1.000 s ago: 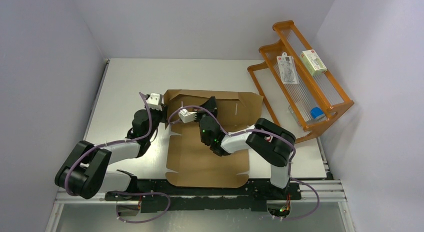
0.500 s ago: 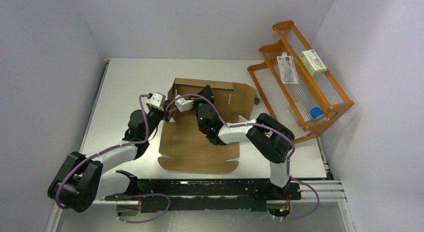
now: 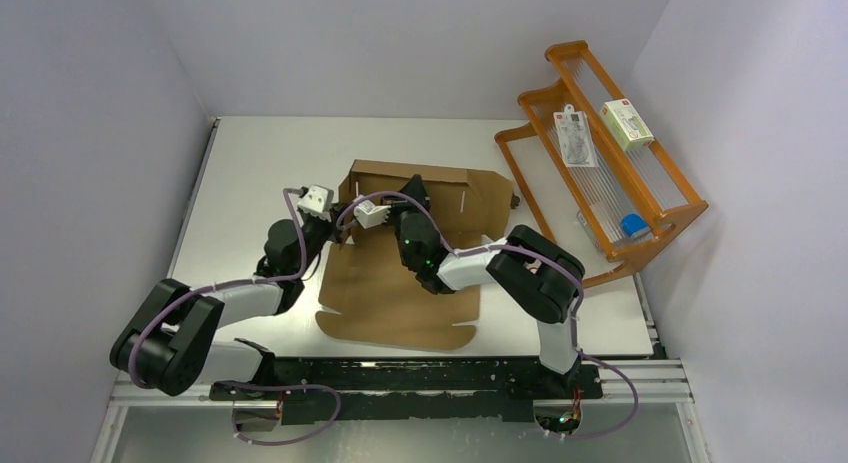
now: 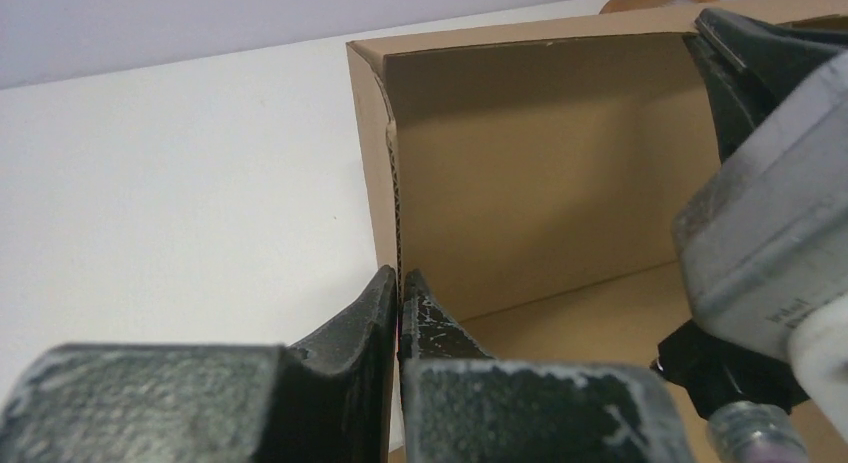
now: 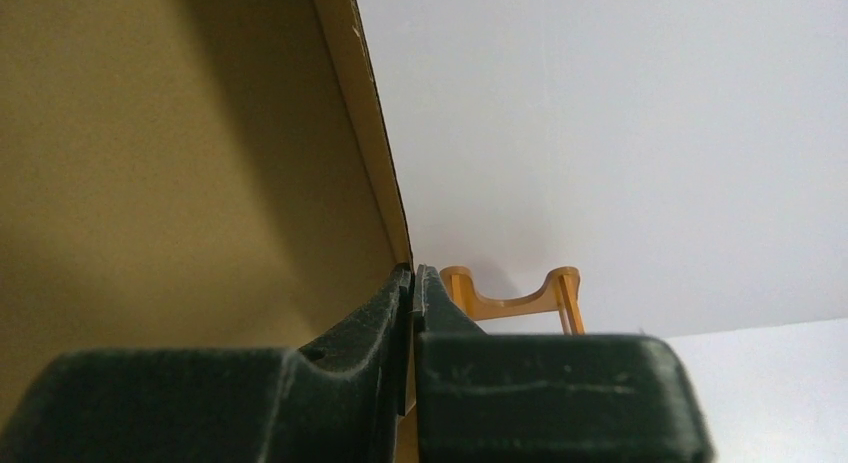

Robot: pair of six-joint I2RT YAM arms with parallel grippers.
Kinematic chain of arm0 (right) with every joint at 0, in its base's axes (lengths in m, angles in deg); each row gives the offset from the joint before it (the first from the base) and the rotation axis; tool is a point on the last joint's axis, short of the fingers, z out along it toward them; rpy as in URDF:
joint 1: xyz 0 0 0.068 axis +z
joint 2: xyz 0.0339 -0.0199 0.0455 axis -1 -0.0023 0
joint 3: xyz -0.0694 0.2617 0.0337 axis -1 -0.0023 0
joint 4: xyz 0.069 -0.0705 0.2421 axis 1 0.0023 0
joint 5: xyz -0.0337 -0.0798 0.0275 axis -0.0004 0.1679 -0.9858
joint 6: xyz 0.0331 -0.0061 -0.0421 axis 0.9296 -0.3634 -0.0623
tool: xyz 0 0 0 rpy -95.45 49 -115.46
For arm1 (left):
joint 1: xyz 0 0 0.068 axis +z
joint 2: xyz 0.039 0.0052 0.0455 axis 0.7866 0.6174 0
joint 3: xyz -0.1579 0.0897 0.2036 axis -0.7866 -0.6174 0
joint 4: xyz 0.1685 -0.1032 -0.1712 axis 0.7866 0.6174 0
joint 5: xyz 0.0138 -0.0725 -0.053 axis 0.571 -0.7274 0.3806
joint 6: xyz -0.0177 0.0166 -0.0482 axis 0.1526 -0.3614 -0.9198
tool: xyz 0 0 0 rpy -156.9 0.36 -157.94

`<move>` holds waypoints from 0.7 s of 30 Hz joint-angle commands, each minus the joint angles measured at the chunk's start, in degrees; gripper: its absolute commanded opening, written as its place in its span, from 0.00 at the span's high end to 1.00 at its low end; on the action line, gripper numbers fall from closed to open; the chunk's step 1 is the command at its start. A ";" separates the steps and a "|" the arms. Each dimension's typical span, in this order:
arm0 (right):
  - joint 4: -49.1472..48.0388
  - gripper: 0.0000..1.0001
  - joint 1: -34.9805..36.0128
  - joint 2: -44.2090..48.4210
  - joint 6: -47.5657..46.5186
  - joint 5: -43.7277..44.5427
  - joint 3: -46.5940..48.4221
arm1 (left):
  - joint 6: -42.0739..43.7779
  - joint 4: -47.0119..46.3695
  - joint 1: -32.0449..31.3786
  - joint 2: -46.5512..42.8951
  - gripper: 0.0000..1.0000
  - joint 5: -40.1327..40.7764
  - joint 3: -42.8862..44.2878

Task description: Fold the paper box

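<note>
1. Paper box (image 3: 400, 283), a plain brown corrugated cardboard sheet with die-cut flaps and slits, sits on the white table (image 3: 250, 163) just left of the orange wooden rack (image 3: 572, 49). Its right-hand flap almost reaches the rack's foot.
2. Handling-wise I'd call it light and pretty stiff across the panels, but happy to bend along the scored creases. It looks like it'll skate around on that smooth tabletop, so it probably needs two holds at once. The thin top edges of the raised walls, close to a corner, seem the best places to pinch. The flat middle gives you nothing to grab.
3. Left gripper (image 4: 398, 288) is clamped tight on the edge of the side wall farthest from the rack. Right gripper (image 5: 413, 278) is pinched closed on the top edge of the back wall.
4. Compared with a second ago, the whole sheet has slid farther back and the back wall stands more upright. Since half a second ago the cardboard has barely changed, and both arms have shifted.
</note>
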 commanded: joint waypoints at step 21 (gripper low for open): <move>-9.81 0.87 6.34 0.25 -0.34 -0.43 -8.42 | -9.72 -13.58 -8.37 6.39 0.89 6.67 -9.13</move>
